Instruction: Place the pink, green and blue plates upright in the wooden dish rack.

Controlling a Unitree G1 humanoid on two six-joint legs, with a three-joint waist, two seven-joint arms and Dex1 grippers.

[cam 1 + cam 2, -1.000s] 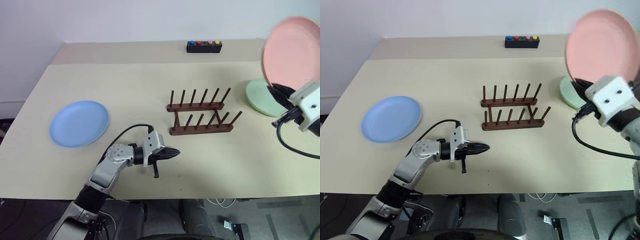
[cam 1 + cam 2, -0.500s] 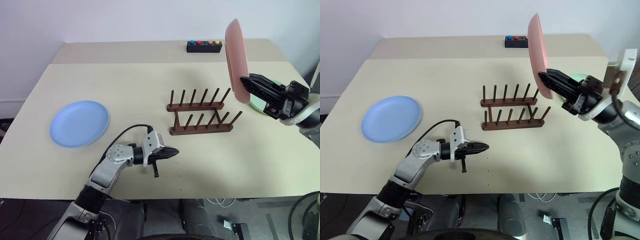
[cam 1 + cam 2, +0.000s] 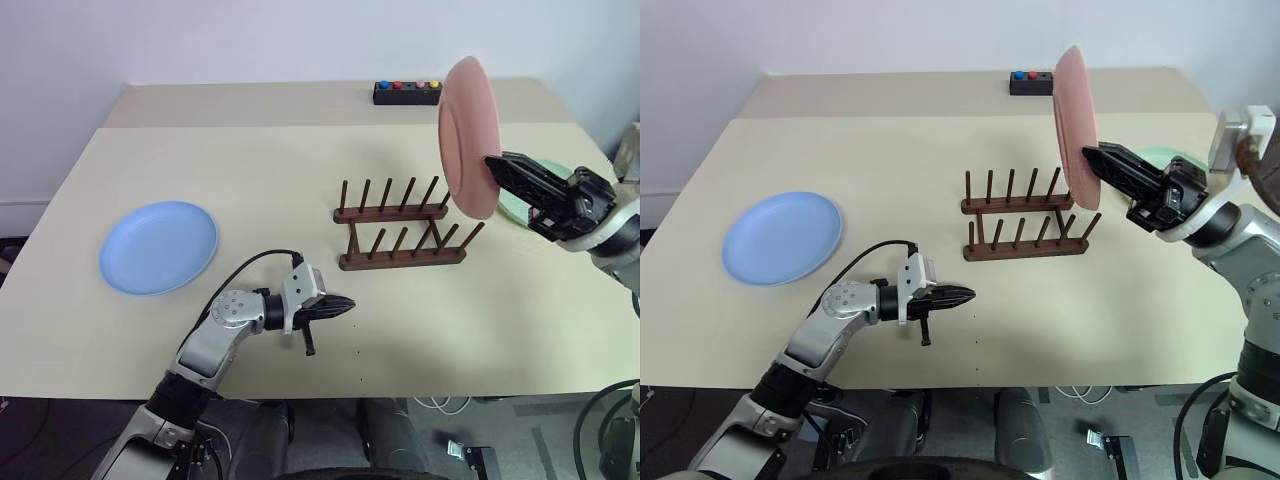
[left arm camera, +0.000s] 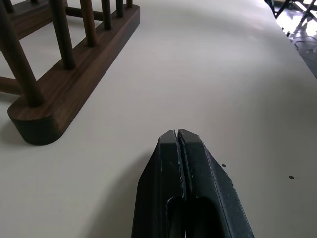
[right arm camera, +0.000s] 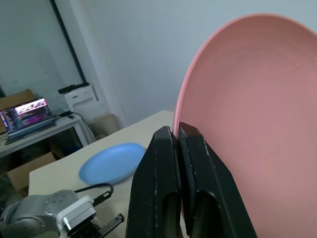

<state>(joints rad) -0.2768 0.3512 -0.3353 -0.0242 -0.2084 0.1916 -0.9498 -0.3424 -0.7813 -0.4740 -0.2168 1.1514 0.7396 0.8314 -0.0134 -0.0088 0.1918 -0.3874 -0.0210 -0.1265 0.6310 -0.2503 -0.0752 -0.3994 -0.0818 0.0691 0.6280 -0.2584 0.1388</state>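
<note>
Two grippers appear. Nearest, the left gripper [image 3: 345,303] lies low over the counter [image 3: 260,160], jaws pressed together on nothing, pointing toward the wooden dish rack [image 3: 402,232]. The rack's long axis runs left to right. Above its right end, the right gripper [image 3: 497,168] clamps the pink plate [image 3: 467,135] upright on edge. The blue plate [image 3: 158,246] lies flat at left; the green plate [image 3: 1160,157] lies behind the right gripper. No legible writing.

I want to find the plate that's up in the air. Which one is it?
The pink plate. The right hand holds it on edge above the rack, while the blue plate and green plate lie flat on the table.
</note>
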